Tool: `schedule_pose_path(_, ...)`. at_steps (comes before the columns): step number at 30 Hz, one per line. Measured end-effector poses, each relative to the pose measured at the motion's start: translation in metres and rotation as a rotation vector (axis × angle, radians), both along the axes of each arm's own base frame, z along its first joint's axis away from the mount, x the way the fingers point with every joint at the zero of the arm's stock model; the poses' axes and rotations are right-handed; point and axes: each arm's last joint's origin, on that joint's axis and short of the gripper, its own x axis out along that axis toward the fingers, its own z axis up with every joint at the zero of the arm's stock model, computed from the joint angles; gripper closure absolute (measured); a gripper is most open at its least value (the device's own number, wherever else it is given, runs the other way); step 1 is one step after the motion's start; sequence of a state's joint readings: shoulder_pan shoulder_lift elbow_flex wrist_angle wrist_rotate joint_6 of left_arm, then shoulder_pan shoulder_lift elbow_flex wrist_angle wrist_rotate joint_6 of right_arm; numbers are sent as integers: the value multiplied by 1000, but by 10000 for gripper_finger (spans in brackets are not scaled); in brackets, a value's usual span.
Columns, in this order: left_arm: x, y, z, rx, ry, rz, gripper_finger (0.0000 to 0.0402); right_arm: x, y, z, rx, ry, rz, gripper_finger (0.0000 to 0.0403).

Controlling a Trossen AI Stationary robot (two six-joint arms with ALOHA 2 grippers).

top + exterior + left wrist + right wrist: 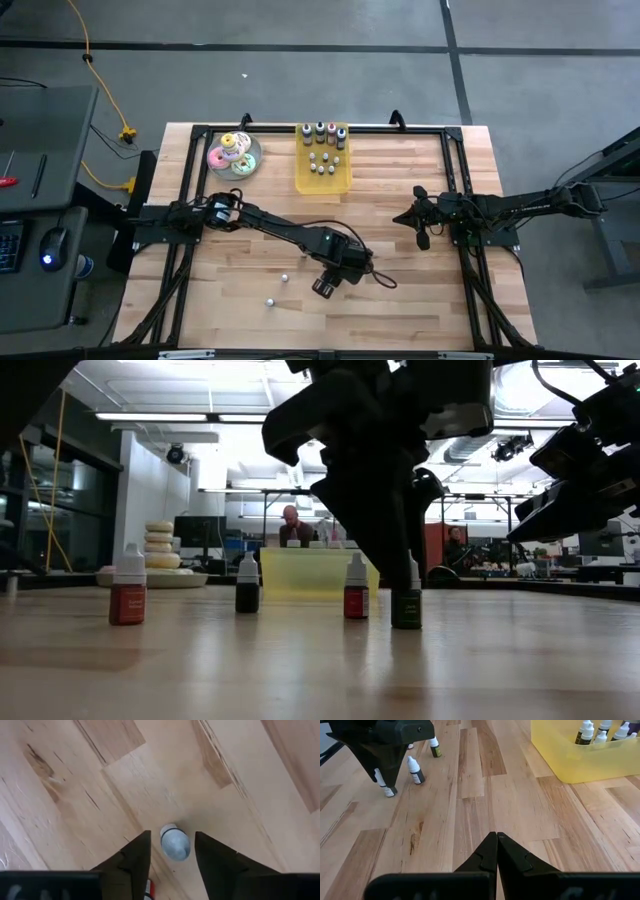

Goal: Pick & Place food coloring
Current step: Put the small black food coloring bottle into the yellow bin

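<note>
Several food coloring bottles stand upright on the wooden table. In the low view they are a red one (127,603), a dark one (247,596), another red one (356,600) and a dark green one (406,607). My left gripper (172,851) points steeply down over a whitish-capped bottle (175,843). It is open, one finger on each side of the cap with a narrow gap at both. More bottles stand in the yellow tray (305,178). My right gripper (496,840) is shut on nothing and waits at the table's right side (421,222).
A plate of pastel donuts (235,153) sits at the far left, beside the yellow tray. Three loose bottles (284,277) (269,300) stand to the left of my left gripper (325,285). Bare wood lies between the two arms and along the near edge.
</note>
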State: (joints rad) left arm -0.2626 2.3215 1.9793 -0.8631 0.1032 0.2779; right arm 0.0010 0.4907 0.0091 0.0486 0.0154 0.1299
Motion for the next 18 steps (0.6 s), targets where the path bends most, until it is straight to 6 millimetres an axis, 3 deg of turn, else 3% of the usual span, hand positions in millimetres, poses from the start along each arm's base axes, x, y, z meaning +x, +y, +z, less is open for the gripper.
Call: schedule_pose_path(18, 0, 0, 0, -53, 30, 148, 313, 0, 0, 0, 0, 0, 0, 402)
